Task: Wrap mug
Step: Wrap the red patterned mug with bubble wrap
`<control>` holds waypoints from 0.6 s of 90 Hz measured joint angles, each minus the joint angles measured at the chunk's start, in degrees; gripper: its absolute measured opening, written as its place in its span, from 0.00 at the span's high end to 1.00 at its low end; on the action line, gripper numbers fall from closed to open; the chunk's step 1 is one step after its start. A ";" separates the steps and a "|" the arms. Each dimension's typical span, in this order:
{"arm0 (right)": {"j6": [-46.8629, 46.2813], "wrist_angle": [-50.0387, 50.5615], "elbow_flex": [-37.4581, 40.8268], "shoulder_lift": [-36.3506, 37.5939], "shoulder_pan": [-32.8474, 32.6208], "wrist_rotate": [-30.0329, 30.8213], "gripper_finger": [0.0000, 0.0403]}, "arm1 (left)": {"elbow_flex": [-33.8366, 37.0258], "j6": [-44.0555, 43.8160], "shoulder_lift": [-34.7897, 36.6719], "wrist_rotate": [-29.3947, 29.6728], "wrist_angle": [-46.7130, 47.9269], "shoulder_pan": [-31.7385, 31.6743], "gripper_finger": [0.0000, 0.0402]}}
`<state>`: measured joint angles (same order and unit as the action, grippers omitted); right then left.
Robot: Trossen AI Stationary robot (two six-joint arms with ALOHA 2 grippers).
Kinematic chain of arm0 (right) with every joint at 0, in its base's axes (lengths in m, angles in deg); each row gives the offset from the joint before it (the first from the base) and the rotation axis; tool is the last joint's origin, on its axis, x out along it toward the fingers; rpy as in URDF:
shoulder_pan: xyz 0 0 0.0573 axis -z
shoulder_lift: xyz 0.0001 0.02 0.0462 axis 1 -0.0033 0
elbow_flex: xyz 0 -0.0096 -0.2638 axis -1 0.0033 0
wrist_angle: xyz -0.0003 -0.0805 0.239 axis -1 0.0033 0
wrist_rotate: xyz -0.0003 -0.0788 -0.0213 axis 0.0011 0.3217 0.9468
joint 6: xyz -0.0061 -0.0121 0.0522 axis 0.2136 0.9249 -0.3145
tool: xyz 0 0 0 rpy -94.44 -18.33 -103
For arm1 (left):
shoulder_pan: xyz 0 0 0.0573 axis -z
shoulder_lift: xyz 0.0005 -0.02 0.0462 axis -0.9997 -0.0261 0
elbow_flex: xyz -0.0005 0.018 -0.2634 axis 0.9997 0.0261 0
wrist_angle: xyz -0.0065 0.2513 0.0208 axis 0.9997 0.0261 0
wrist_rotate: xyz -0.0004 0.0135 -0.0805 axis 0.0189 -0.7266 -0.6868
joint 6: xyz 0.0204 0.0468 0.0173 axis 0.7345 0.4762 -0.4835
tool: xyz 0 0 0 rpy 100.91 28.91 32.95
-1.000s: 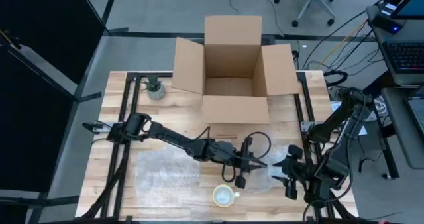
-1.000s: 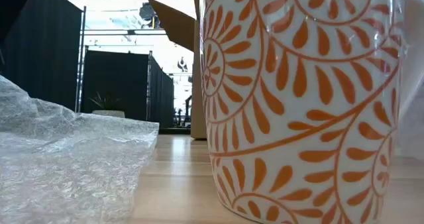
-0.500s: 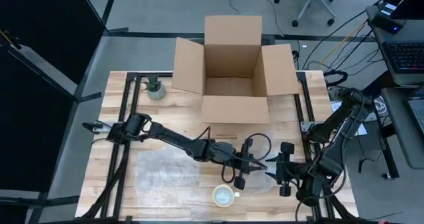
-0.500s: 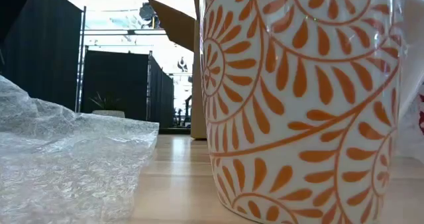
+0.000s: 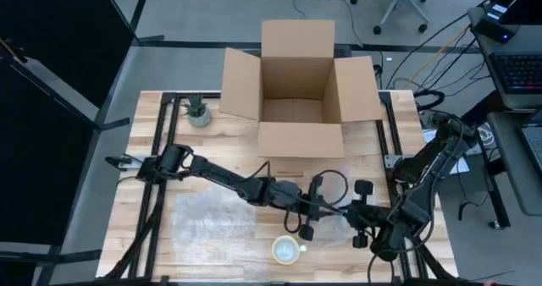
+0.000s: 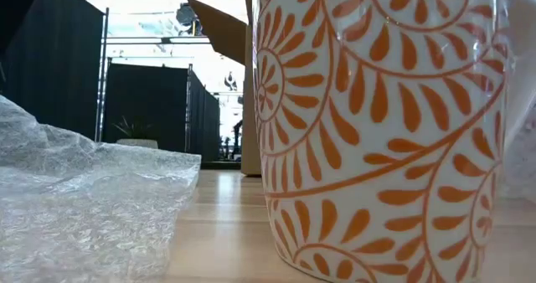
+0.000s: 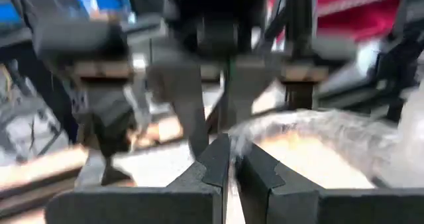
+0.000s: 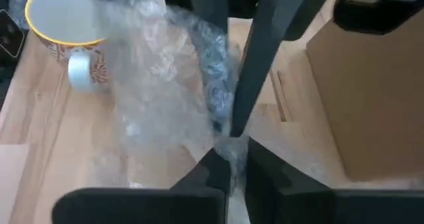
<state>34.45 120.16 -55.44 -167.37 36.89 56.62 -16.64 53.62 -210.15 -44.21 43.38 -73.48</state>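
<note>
The white mug [image 5: 288, 250] with orange swirls stands upright near the table's front edge and fills the low view [image 6: 381, 132]. It also shows in the right wrist view [image 8: 66, 25]. A clear bubble wrap piece [image 5: 337, 227] lies to its right. It runs from the mug up to both grippers [image 8: 159, 85]. My left gripper [image 5: 320, 206] is shut on it, and my right gripper [image 5: 356, 218] is shut on it close by, facing the left one. A larger bubble wrap sheet [image 5: 212, 218] lies flat to the mug's left [image 6: 84, 208]. My left gripper pinches a bunched edge of the wrap [image 7: 240, 139] between its two shut fingers, coming from the table's left. The wrap spreads away beyond the fingertips toward the table. My right gripper pinches the gathered wrap [image 8: 230, 148] between its fingers, coming from the table's right. From there the wrap slopes slack down toward the mug, its far part on the table.
An open cardboard box [image 5: 298, 91] stands at the table's far middle, and its wall shows in the right wrist view [image 8: 371, 98]. A small potted plant [image 5: 197, 110] sits at the far left. Black frame rails [image 5: 391, 142] run along both table sides.
My right gripper has moved toward the table's left, closing in on my left gripper and the bubble wrap. My left arm and the mug have kept still.
</note>
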 joint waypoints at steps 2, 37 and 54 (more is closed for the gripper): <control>-0.04 0.11 0.00 0.00 0.00 -0.06 0.99 | 0.00 0.01 0.33 1.45 1.88 0.09 0.98; -0.29 1.99 0.00 0.04 -0.09 -1.39 1.00 | 0.10 -0.56 6.02 8.86 19.22 0.63 0.98; -0.29 2.29 0.00 0.05 -0.11 -1.35 1.00 | 0.02 -7.14 8.06 8.28 27.02 1.52 0.97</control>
<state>34.15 122.44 -55.44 -167.32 36.78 55.27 -16.62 46.48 -202.09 -35.92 70.40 -71.96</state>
